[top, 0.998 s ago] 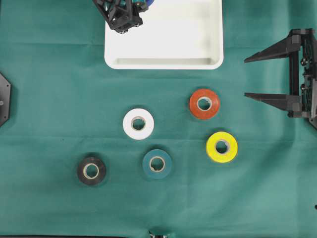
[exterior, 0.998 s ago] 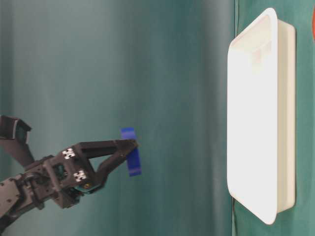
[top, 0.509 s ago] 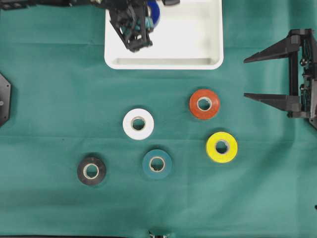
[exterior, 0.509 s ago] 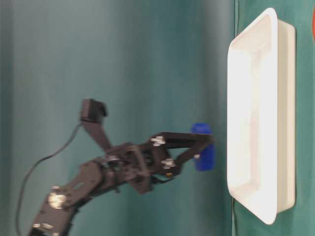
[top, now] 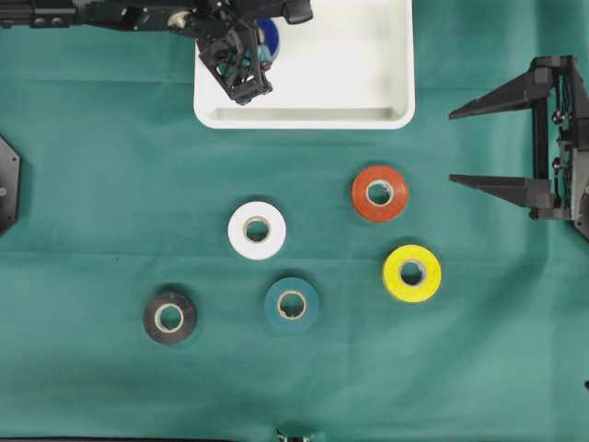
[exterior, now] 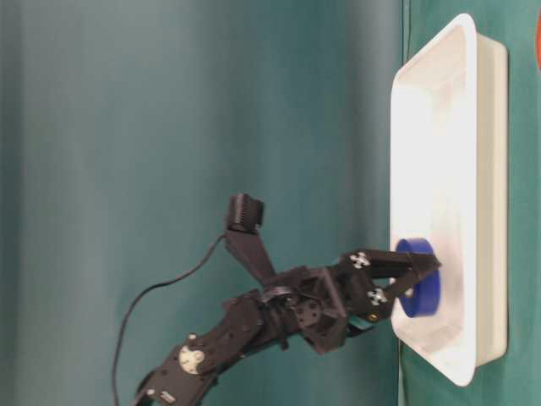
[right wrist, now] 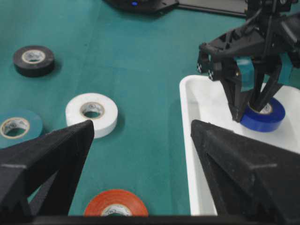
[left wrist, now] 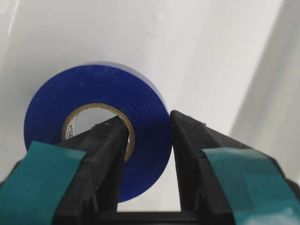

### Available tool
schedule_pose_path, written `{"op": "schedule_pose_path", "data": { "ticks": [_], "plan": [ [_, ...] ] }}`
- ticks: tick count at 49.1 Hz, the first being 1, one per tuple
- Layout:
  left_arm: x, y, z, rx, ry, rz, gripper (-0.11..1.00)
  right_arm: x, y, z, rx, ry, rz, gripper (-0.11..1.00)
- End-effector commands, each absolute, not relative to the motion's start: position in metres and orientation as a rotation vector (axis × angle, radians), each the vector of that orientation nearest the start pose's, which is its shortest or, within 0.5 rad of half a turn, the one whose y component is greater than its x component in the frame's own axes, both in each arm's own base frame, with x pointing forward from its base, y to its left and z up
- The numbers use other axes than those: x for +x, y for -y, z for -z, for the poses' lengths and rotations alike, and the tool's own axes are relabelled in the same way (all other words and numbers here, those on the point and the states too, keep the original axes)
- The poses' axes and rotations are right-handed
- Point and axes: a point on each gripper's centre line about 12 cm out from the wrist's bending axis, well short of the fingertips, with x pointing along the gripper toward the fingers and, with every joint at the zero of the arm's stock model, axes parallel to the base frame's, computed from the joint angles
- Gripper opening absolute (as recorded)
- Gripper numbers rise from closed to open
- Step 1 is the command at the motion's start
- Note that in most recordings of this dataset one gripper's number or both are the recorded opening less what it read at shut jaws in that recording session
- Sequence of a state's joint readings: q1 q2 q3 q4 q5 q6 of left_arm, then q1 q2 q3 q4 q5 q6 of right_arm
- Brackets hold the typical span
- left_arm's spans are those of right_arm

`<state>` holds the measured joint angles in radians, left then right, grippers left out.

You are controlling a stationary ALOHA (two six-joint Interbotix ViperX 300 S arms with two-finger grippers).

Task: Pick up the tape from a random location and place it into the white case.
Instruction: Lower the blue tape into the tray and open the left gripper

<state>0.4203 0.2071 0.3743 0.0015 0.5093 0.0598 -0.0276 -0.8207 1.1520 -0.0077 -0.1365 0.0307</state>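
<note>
The left gripper [top: 260, 41] reached down into the white case [top: 350, 64], its fingers [left wrist: 105, 154] pinched tight on the wall of a blue tape roll [left wrist: 96, 122], one finger through the core and the other against the outer face. Seen from the right wrist camera, the blue tape roll [right wrist: 263, 114] lay flat, at or just above the floor of the case [right wrist: 206, 154], near the case's left end as the overhead view showed it. The table-level view put the roll [exterior: 417, 288] inside the raised rim of the case [exterior: 461, 169]; whether it actually rested on the floor could not be told.

The right gripper [top: 483, 143] hung apart at the right side of the worktop [top: 92, 230], its fingers [top: 492, 189] spread wide and holding nothing.

Five other rolls lay flat on the green cloth, well apart from each other: a red one [top: 379, 192] nearest the case, a white one [top: 257, 229], a yellow one [top: 411, 273], a teal one [top: 292, 304] and a black one [top: 169, 318].
</note>
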Motion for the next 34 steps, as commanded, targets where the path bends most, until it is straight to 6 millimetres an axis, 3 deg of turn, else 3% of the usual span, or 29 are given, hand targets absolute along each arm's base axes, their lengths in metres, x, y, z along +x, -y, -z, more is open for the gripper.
{"op": "schedule_pose_path", "data": {
  "ticks": [1,30,34],
  "plan": [
    [0.3915,-0.1751,-0.1444,-0.164,-1.053,-0.347,0.25,0.2236,0.0064,-0.2642,0.024,-0.164,0.030,0.92],
    [0.3936,-0.1753,-0.1437,-0.156,-1.034,-0.346,0.25,0.2236,0.0064,-0.2642,0.024,-0.164,0.030,0.92],
    [0.3933,-0.1752,-0.1439,-0.155,-1.033,-0.345,0.36,0.2236,0.0064,-0.2642,0.024,-0.164,0.030,0.92]
  ]
}}
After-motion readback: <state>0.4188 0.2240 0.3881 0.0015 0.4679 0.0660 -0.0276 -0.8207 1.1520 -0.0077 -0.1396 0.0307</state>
